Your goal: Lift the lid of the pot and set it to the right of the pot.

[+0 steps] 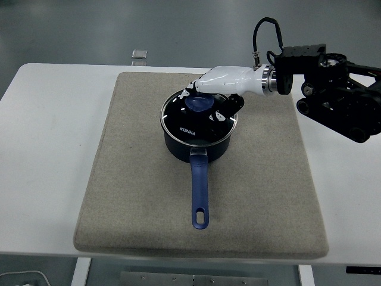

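**Right hand over the lid knob**

The right hand [208, 89] reaches over the pot lid [198, 117], its fingers curled around the blue knob [198, 103]; I cannot tell if they truly grip it. The lid sits on the pot [197, 143], at the hand's 7 o'clock. The pot's handle [199, 190] points to 6 o'clock on the grey mat [119, 179].

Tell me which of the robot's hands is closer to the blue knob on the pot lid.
The right. The right hand reaches in from the right edge and sits over the blue knob on the lid. The left hand is out of view.
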`<action>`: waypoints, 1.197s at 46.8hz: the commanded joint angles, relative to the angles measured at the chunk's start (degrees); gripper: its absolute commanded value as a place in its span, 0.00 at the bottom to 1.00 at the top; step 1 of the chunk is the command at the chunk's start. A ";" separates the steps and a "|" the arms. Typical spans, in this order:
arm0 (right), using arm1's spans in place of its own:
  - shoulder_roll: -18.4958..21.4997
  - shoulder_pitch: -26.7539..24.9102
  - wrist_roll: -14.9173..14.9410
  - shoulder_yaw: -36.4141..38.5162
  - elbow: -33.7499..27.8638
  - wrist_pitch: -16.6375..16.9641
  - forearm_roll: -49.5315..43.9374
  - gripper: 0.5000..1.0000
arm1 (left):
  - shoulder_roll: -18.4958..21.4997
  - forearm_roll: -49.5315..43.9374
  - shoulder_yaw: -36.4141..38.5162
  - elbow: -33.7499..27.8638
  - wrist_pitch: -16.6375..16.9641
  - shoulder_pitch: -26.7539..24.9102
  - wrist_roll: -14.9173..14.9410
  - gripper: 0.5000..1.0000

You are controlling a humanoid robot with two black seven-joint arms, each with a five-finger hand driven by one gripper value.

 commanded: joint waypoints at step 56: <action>0.44 3.41 -0.53 -0.75 -0.46 2.51 -0.39 0.00 | 0.00 -0.01 0.00 0.00 0.00 0.01 0.00 1.00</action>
